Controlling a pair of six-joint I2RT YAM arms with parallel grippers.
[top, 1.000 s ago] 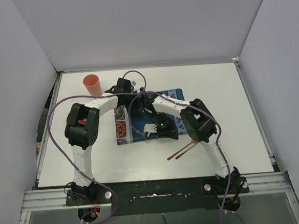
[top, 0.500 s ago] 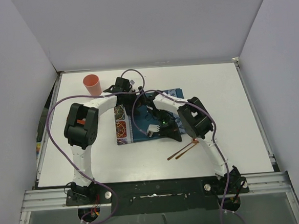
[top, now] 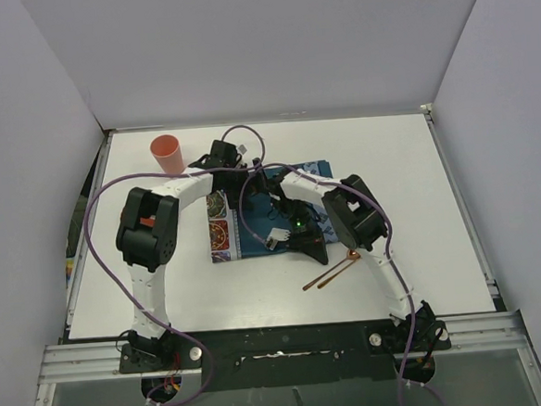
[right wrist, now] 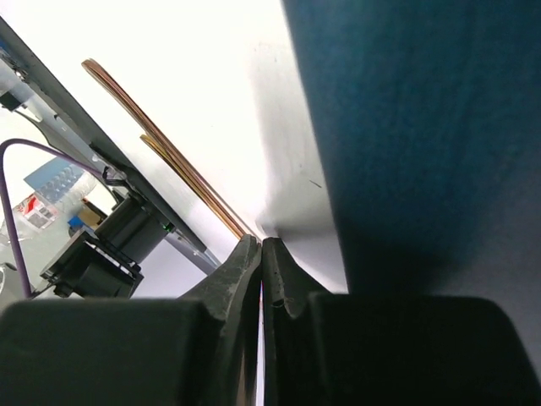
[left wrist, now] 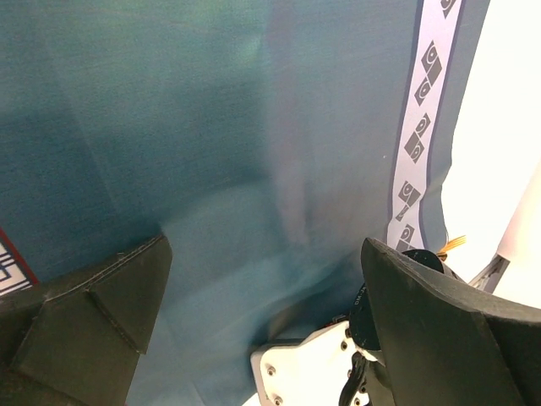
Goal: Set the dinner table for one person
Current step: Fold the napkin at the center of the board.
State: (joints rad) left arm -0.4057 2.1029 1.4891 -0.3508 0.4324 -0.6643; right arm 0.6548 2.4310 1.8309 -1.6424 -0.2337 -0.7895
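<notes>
- Filling most of the overhead view, the dinner table shows you a plain white rectangular top with thin metal edging, enclosed by pale walls on three sides.
- You see it again as a bright white strip at the right of the left wrist view, and as the pale surface under the fingers in the right wrist view.
- On its middle lies a teal placemat; a pale band of small diamond motifs runs along one end, and a multicoloured patterned end shows from overhead.
- Both forearms cross above the mat, so from overhead you can make out only its ends and a few teal patches.
- Your left gripper hangs over the teal cloth with its dark fingers spread wide apart and nothing between them.
- Your right gripper has its fingers pressed tip to tip just off the mat's edge; you cannot tell whether any cloth is pinched there.
- A white bracket of the right arm intrudes at the bottom of the left wrist view.
- Two thin copper-coloured utensils lie side by side on the bare top, just beyond the closed fingertips.
- An orange cup stands upright near the far left corner, well apart from the mat.
- A purple cable loops out past the table's left edge.
</notes>
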